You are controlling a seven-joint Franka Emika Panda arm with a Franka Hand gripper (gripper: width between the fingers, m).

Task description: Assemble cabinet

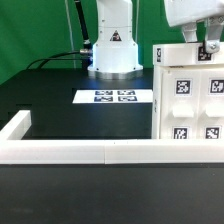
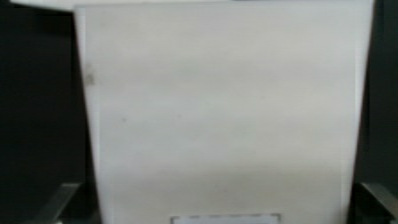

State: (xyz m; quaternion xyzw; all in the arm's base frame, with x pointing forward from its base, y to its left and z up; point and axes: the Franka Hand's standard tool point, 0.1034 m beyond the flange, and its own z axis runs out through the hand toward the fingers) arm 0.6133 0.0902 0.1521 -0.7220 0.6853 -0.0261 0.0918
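cabinet stands tall with arm at its top edge

the gripper (image 1: 208,47) sits at the top of the cabinet (image 1: 190,95), its dark fingers at the upper edge; whether they are spread or pinched on the panel cannot be told from either view. in the wrist view a plain white face of the cabinet (image 2: 222,110) fills nearly everything, with dark finger shapes only hinted at the corners. the cabinet stands upright at the exterior view's right, its tagged front facing the camera, four tags showing two by two. the marker board (image 1: 116,96) lies flat just beside the cabinet, toward the exterior view's left, and the low white rail (image 1: 70,152) runs in front of the cabinet's foot. judging by this, the body looks largely built; what fitting remains is hidden.
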